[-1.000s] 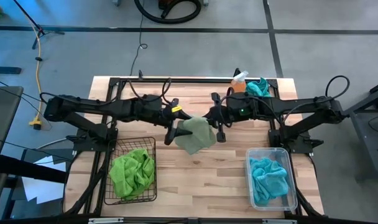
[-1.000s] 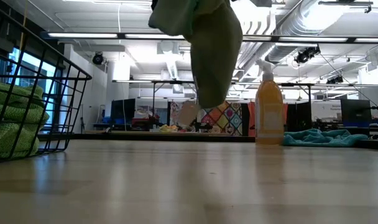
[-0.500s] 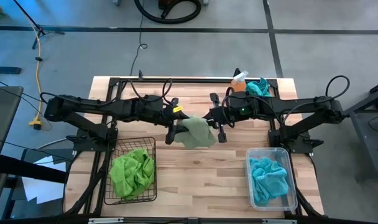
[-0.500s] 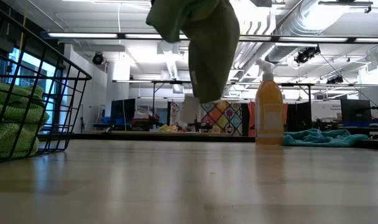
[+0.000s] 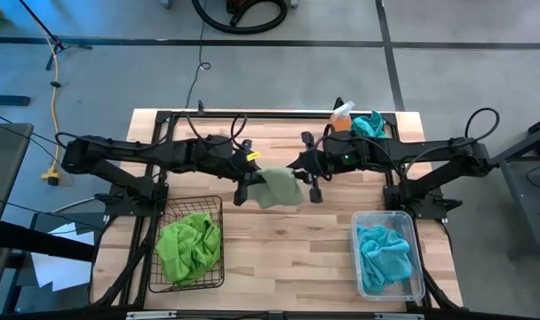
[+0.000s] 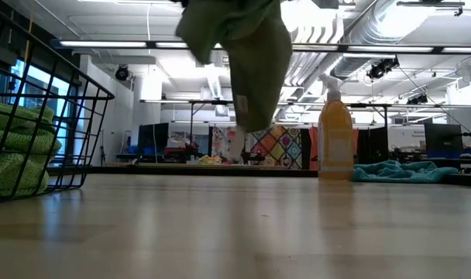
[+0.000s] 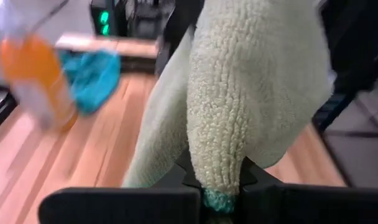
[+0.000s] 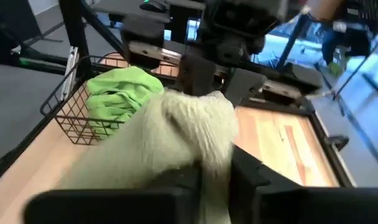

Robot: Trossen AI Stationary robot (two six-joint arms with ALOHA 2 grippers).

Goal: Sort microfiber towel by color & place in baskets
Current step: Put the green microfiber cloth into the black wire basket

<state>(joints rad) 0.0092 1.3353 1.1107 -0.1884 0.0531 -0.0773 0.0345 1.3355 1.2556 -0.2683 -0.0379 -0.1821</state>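
One pale green towel [image 5: 276, 188] is hanging above mid-table while I am pinching it in the left gripper [image 5: 249, 185] with the right gripper [image 5: 304, 180] letting it go, greens are sitting in the wire basket [image 5: 154, 276], blues in the clear bin [image 5: 418, 267], and a blue towel [image 5: 369, 124] is waiting by the spray bottle [image 5: 342, 113].

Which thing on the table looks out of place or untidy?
One turquoise blue fuzzy cloth lies loose at the table's far right corner beside the orange spray bottle, outside the clear plastic basket that holds the other turquoise cloth.
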